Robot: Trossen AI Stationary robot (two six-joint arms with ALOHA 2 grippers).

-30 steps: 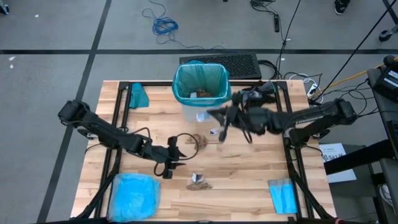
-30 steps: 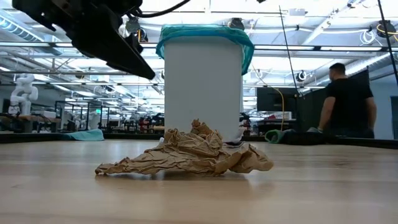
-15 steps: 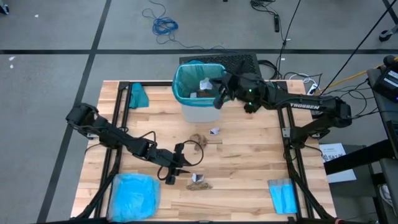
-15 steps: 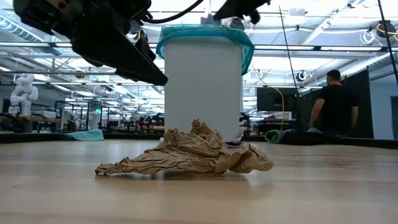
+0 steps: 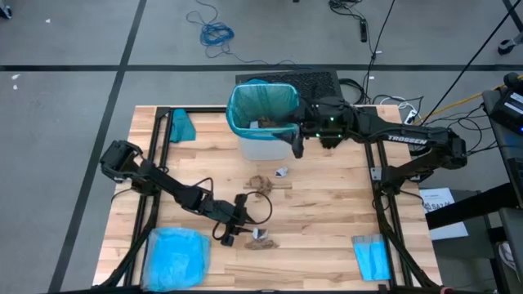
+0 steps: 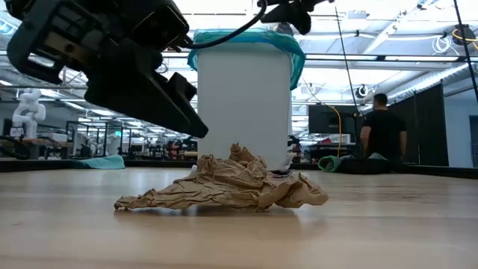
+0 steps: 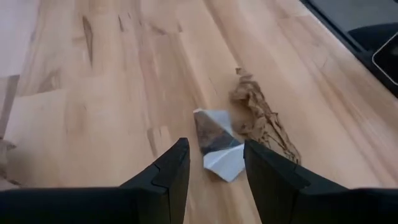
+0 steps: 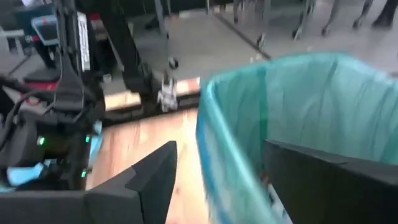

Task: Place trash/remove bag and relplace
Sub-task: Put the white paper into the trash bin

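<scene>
From above, the pale butcher-block table (image 5: pixel 327 220) carries a white bin (image 5: pixel 263 149) lined with a crinkly, translucent teal bag (image 5: pixel 263 110) whose rim folds over the bin's lip; brown and white scraps lie inside. The right gripper (image 5: pixel 297 144) hangs at the bin's right edge, fingers spread, holding nothing. The left gripper (image 5: pixel 239 235) hovers low near the table's front, beside a white folded wrapper (image 5: pixel 259 235) and a brown paper wad (image 5: pixel 268 242). Between them and the bin lie a second crumpled brown wad (image 5: pixel 261 182) and a small white scrap (image 5: pixel 282 172). A puffy sky-blue plastic bag (image 5: pixel 176 257) sits at the front left corner, a flat folded blue sheet (image 5: pixel 372 256) at the front right, a teal cloth (image 5: pixel 181 125) at the back left.

At table height, a creased brown paper wad (image 6: pixel 224 187) sprawls before the smooth white bin (image 6: pixel 244 104), the bag's gathered rim (image 6: pixel 246 41) capping it. The left gripper (image 6: pixel 183 112) looms dark to the bin's left. A person (image 6: pixel 385 134) stands in the room behind.

From the left wrist, two dark angular fingers (image 7: pixel 168 177) stand apart, empty, framing the glossy white wrapper (image 7: pixel 217 146) with the ragged brown wad (image 7: pixel 261 121) just beside it.

From the right wrist, blurred dark fingers (image 8: pixel 146 177) straddle the bag's rim (image 8: pixel 214 155), wide apart.
</scene>
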